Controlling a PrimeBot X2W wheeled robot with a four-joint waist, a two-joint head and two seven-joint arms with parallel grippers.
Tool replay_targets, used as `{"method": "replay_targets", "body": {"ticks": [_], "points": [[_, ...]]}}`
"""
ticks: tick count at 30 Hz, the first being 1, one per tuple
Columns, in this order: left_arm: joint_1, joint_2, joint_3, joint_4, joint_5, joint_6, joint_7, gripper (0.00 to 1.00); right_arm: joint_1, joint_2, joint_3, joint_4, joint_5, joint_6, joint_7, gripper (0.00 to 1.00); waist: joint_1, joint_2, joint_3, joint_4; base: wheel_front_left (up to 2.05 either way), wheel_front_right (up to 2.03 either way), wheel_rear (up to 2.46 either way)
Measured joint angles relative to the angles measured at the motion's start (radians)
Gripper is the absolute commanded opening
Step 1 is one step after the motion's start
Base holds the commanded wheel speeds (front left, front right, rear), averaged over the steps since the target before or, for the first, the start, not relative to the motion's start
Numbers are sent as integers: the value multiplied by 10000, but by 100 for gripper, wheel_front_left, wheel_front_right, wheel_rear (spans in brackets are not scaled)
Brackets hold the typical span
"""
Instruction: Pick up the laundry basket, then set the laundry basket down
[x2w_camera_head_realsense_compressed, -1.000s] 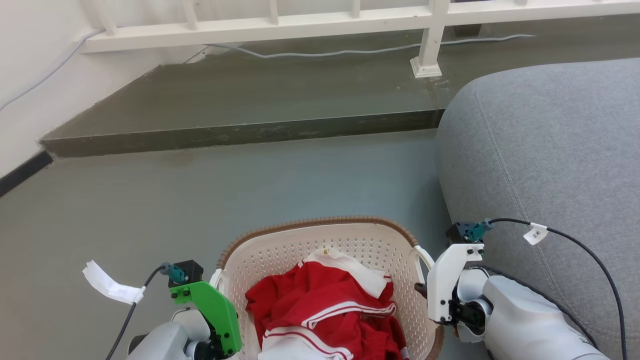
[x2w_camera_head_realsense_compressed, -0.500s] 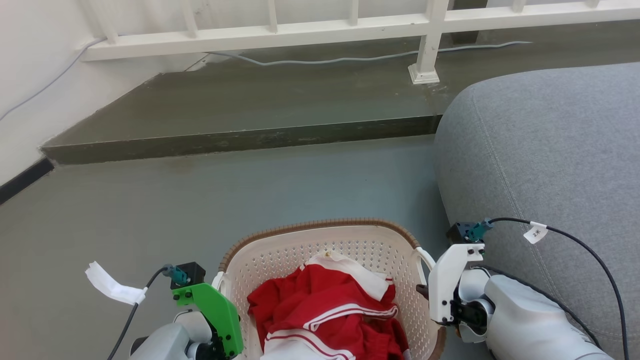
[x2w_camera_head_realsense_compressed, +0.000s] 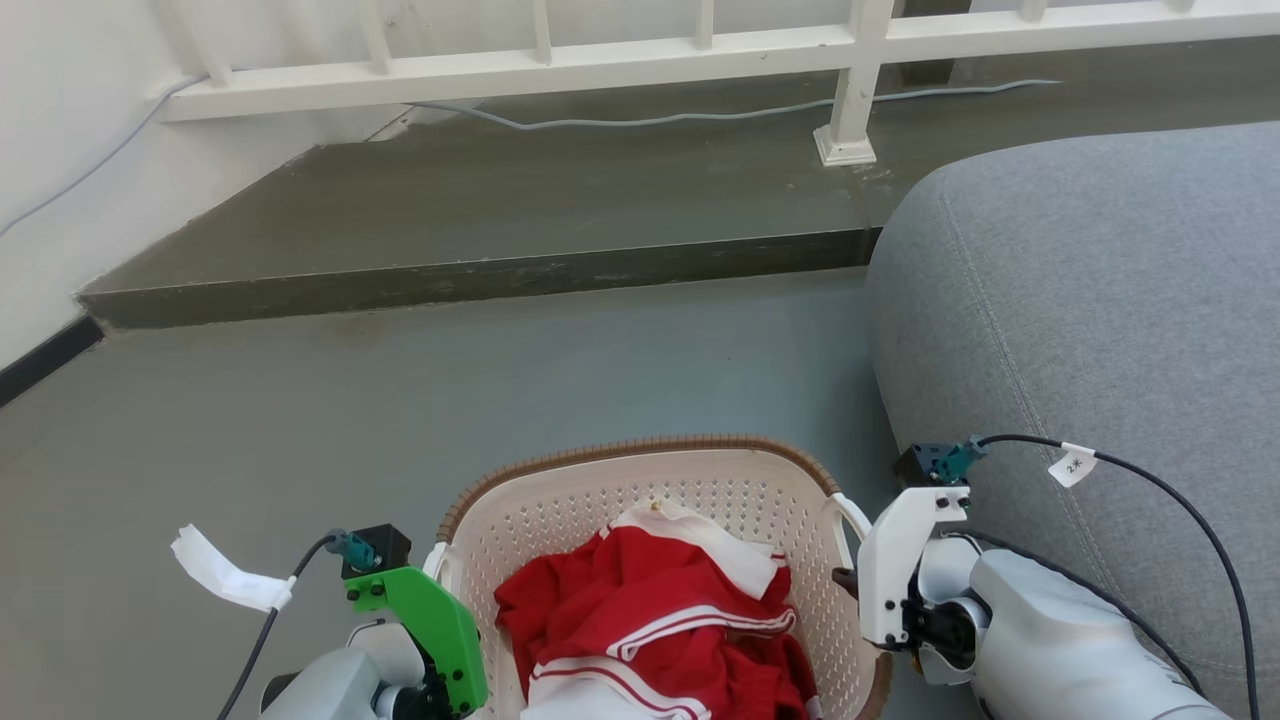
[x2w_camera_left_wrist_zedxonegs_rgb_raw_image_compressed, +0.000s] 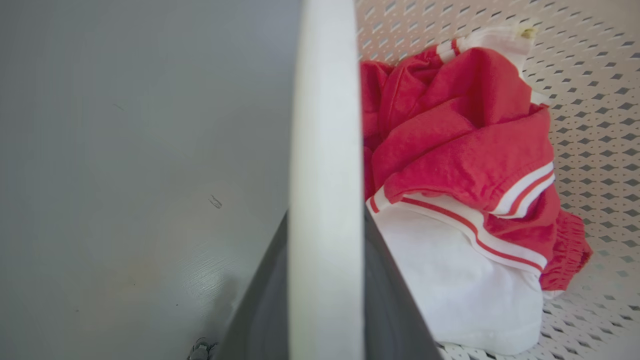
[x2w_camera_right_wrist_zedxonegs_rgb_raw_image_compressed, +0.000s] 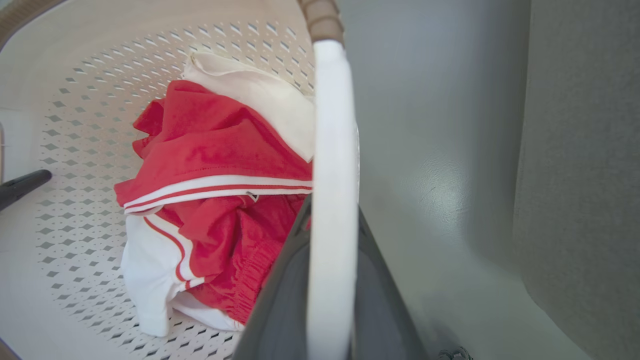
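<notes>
Gripping laundry basket (x2w_camera_head_realsense_compressed: 560, 505) by both white side handles (x2w_camera_head_realsense_compressed: 848, 515), left gripper (x2w_camera_left_wrist_zedxonegs_rgb_raw_image_compressed: 325, 220) and right gripper (x2w_camera_right_wrist_zedxonegs_rgb_raw_image_compressed: 332, 210) each clamped on one, close beside grey sofa (x2w_camera_head_realsense_compressed: 1100, 300); likely light, stiff, slick plastic holding soft clothes (x2w_camera_head_realsense_compressed: 650, 610), so lift level.

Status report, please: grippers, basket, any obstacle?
Left gripper shut on handle of cream-white perforated plastic laundry basket. Right gripper likewise. Red-and-white clothes inside. Grey fabric sofa close at right.
</notes>
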Motion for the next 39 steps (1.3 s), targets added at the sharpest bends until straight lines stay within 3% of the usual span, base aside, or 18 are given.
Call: {"method": "replay_targets", "body": {"ticks": [19,39], "points": [[-90,-12,-186,36,-272,127,-307,0,-100,-84,247,-82,81,0,-366,0,0,0,295,-98,0,0,0],[-1708,-15,-263,-161,-140,399,-1407,0,-1343,-451,90,-499,79,2,-1737,0,1,0,2271,-53,0,0,0]]}}
